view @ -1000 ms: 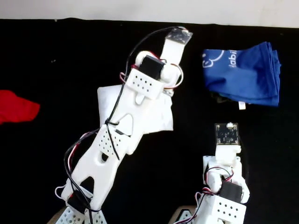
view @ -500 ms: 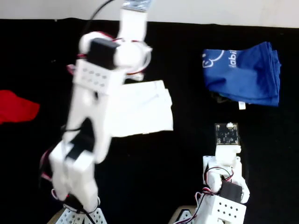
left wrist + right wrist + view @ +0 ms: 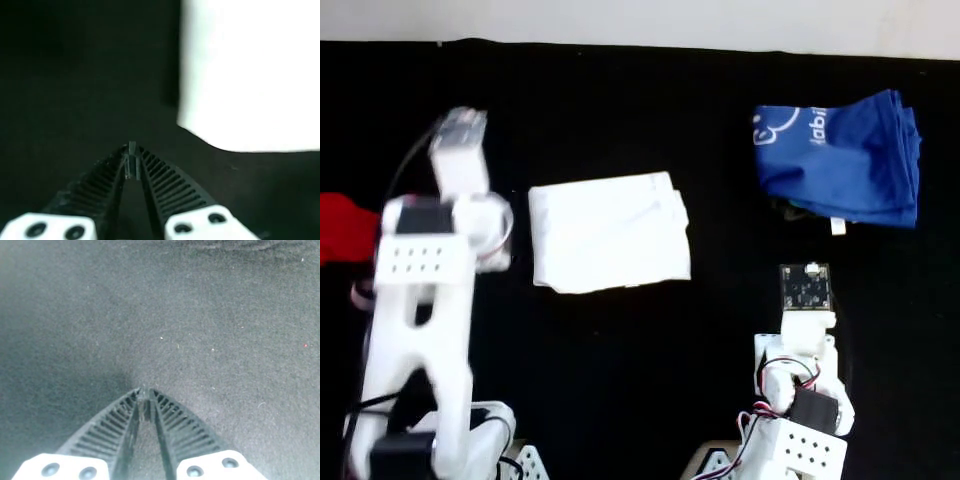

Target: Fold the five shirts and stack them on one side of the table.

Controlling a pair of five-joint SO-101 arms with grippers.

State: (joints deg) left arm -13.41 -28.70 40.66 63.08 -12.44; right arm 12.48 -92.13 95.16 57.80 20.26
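A folded white shirt (image 3: pixel 610 232) lies flat in the middle of the black table (image 3: pixel 620 380). It also shows as a bright patch, the white shirt (image 3: pixel 250 75), in the left wrist view. A folded blue shirt (image 3: pixel 840 158) rests at the back right, over something dark. A crumpled red shirt (image 3: pixel 345 228) lies at the left edge, partly behind the left arm (image 3: pixel 420 300). My left gripper (image 3: pixel 132 160) is shut and empty, left of the white shirt. My right gripper (image 3: pixel 144 399) is shut and empty over bare black cloth near the front right.
The right arm (image 3: pixel 805 380) stays folded at the front right, below the blue shirt. A pale wall strip (image 3: pixel 640 20) runs along the table's far edge. Open black cloth lies between the white and blue shirts and in front of the white shirt.
The left arm has swung from over the white shirt to the left, now beside the red shirt. The white shirt lies fully uncovered. The right arm has not moved.
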